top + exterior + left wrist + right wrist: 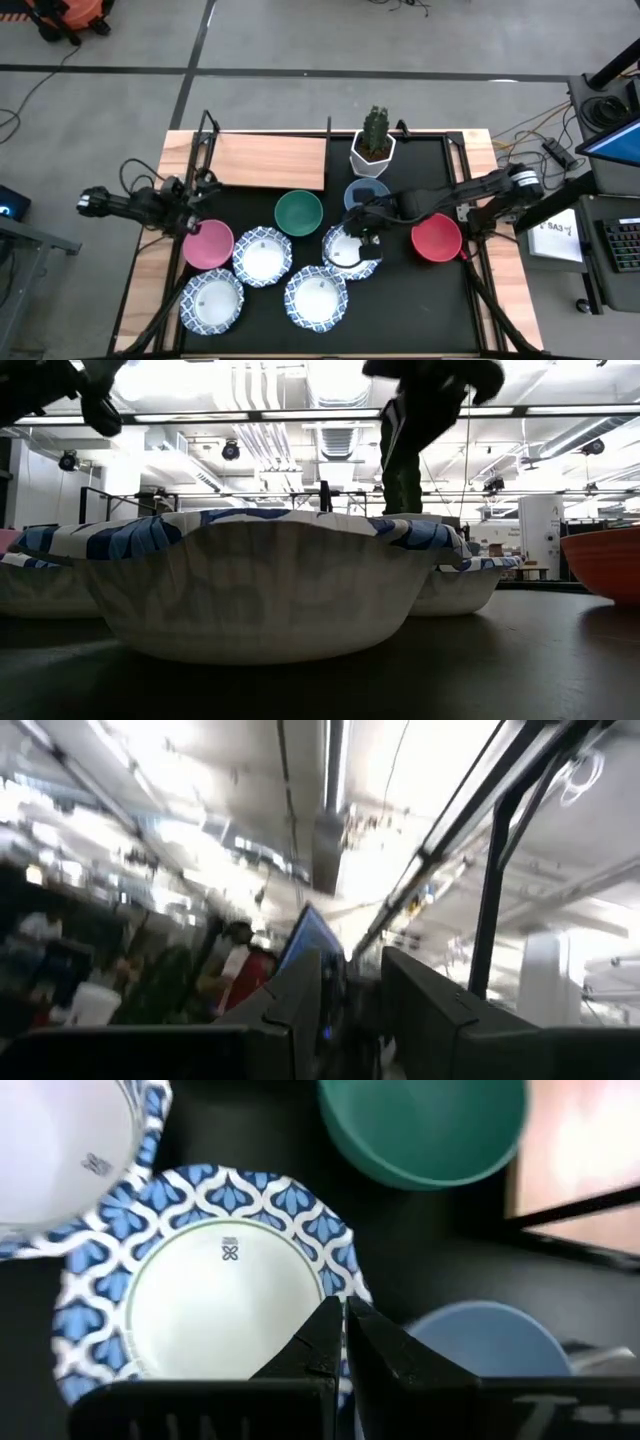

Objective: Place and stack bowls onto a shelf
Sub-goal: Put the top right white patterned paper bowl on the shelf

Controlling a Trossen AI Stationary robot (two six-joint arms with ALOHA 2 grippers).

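A blue-rimmed bowl point(262, 585) fills the low view's centre. From above, the right end effector point(362, 238), clenched and empty, hovers at that bowl's point(351, 251) edge at centre frame; the shelf point(268, 161) sits bare upper left. The left end effector point(190, 222) points away from the pink bowl point(208, 244) at left, holding nothing. The right end effector should part its fingers before descending on the rim.

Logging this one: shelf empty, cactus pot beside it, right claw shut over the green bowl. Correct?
Not quite. The right claw is shut over a blue-patterned white bowl, not the green bowl, as the high view shows. The shelf is empty, with the cactus pot beside it.
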